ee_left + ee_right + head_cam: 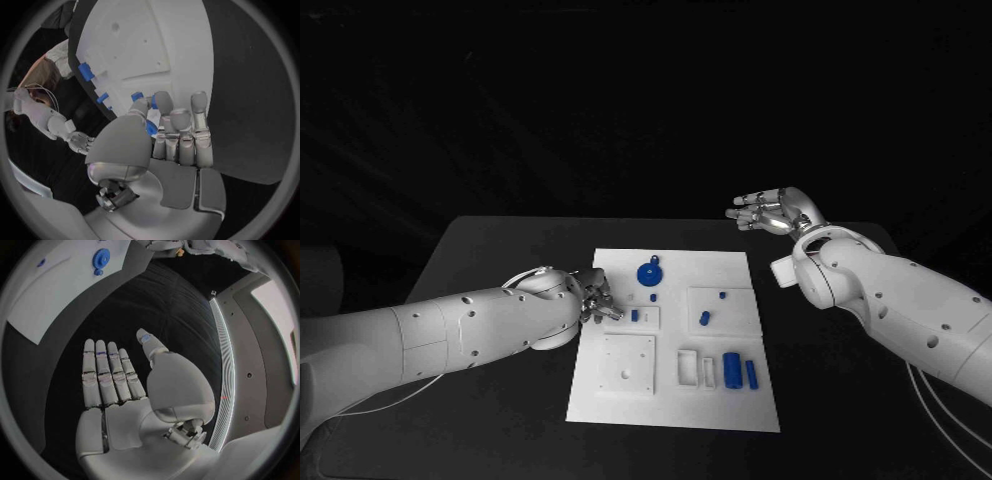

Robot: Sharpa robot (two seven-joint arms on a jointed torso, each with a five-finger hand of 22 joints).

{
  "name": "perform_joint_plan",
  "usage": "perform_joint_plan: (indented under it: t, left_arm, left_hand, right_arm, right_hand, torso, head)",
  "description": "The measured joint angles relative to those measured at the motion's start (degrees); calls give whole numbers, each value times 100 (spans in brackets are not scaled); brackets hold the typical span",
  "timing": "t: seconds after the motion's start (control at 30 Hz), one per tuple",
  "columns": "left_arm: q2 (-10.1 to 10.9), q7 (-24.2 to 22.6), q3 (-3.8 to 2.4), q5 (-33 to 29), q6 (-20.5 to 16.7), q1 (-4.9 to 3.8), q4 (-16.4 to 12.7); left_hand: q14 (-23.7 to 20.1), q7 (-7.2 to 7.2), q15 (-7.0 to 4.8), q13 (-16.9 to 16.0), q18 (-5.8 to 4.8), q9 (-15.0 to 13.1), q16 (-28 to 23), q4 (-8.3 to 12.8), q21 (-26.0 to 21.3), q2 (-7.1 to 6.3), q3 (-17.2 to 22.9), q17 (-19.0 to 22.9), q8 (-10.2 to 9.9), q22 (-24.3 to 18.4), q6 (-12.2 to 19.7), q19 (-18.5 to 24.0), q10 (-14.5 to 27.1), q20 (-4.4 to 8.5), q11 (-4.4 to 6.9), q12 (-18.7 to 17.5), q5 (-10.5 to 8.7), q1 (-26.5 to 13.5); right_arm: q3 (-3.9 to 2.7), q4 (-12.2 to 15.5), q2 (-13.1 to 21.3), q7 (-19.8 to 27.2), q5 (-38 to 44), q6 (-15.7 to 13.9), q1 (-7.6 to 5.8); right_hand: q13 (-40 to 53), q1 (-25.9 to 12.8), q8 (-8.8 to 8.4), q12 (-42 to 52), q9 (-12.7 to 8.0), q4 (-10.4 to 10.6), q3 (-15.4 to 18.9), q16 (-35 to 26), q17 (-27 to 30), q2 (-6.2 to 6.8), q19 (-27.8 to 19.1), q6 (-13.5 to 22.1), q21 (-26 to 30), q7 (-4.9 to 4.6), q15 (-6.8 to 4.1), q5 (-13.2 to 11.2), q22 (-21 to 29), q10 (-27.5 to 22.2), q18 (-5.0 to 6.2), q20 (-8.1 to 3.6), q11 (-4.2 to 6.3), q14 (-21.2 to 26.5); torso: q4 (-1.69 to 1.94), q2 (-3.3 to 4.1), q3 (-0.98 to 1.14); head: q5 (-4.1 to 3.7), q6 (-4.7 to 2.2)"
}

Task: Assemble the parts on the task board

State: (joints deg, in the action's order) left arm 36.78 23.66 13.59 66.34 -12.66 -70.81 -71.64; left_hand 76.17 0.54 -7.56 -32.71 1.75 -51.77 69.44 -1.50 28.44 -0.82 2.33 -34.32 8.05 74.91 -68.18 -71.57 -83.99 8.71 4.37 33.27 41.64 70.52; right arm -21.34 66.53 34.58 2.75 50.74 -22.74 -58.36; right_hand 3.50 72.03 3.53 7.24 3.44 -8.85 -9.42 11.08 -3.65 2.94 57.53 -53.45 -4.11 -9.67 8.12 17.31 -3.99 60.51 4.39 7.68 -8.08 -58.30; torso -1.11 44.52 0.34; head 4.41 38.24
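the white board (678, 340) lay in the middle of the black table (502, 250), its long side running away from the robot. on its far part sat a round blue gear-like piece (648, 273). nearer the middle were a small blue peg (635, 316) and, on a raised white block (721, 306), a short blue piece (705, 319) and a tiny blue dot. along the near edge a long blue cylinder (733, 370) and a thinner blue bar (751, 374) lay side by side, just beside two white slots, with a square white plate (627, 362) to their left.

the left hand (596, 300) rested at the board's left edge, fingers bent down over the board close to the small blue peg. in the left wrist view the left hand (165, 135) had its fingers lying together against the board, with a bit of blue (150, 129) showing between thumb and fingers; i could not tell whether it was actually pinched or only behind them.

the right hand (772, 211) hovered beyond the board's far right corner, well apart from every piece. in the right wrist view the right hand (122, 377) was flat and open, fingers straight and side by side, thumb out, holding nothing, over the dark space past the table's edge.
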Motion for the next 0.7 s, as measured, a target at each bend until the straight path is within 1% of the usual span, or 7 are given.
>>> perform_joint_plan:
  t: [0.2,0.23,0.33,0.4,0.7]
  left_arm:
    - [-4,13,2,-1,-15,1,9]
    - [-5,16,2,-1,-19,2,11]
    - [-7,25,3,-2,-26,2,16]
    - [-9,30,4,-3,-30,3,19]
    - [-15,47,4,-5,-37,4,28]
  left_hand:
    - [1,29,-1,-6,0,12,0,-196,0,-17,-83,3,10,0,-29,0,-3,0,37,0,0,17]
    - [2,39,-2,-10,0,21,0,-250,0,-45,-105,3,10,0,-39,0,-3,0,38,0,0,45]
    - [10,60,-10,-12,0,40,0,-320,-10,-46,-162,3,10,-1,-60,0,-11,0,47,0,0,44]
    - [11,70,-11,-15,0,45,0,-434,-28,-108,-195,3,10,-1,-70,-28,-12,4,48,0,0,105]
    - [11,100,-12,-17,0,41,0,-518,-28,-113,-275,8,10,-1,-100,-41,-21,0,57,0,0,110]
  right_arm:
    - [0,0,0,0,0,5,0]
    - [0,0,0,0,0,6,0]
    - [0,1,1,0,0,9,0]
    - [0,1,2,0,0,10,0]
    - [0,8,3,2,59,10,0]
  right_hand:
    - [0,0,0,0,0,0,0,-22,0,0,0,0,0,0,0,0,0,0,0,0,0,0]
    - [0,0,0,0,0,0,0,-22,0,0,0,0,0,0,0,0,0,0,0,0,0,0]
    - [0,0,0,0,0,0,0,-22,0,0,0,0,0,0,0,0,0,0,0,0,0,0]
    - [0,0,0,0,0,0,0,-22,0,0,0,0,0,0,0,0,0,0,0,0,0,0]
    - [0,0,0,0,0,0,0,-22,0,0,0,0,0,0,0,0,0,0,0,0,0,0]
  torso:
    - [2,0,-1]
    - [2,0,-2]
    - [2,0,-3]
    - [2,0,-3]
    - [4,0,-3]
  head:
    - [-5,0]
    - [-6,0]
    - [-7,2]
    - [-7,5]
    - [-10,7]
